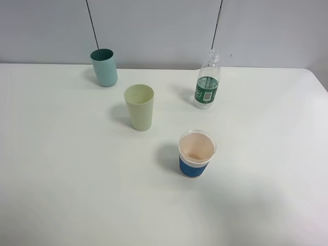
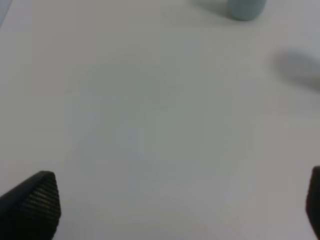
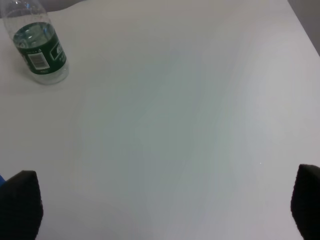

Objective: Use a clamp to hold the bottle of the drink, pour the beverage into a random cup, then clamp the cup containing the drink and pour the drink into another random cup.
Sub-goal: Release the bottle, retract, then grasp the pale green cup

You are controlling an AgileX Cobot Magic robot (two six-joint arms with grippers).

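Note:
The clear bottle (image 1: 207, 82) with a green label stands upright and uncapped at the back right of the white table; the right wrist view shows the bottle (image 3: 39, 50) too. A pale yellow-green cup (image 1: 139, 106) stands upright left of it. Nearer the front stands the short blue-banded cup (image 1: 196, 154), pinkish-beige inside. Neither arm shows in the high view. My left gripper (image 2: 175, 205) is open over bare table, fingertips (image 2: 37, 200) wide apart. My right gripper (image 3: 165, 205) is open too, holding nothing, well short of the bottle.
A teal cylindrical cup (image 1: 104, 67) stands at the back left, its base also in the left wrist view as the teal cup (image 2: 245, 7). The table's right edge (image 1: 319, 84) runs far to the bottle's right. A grey wall with two dark cables rises behind.

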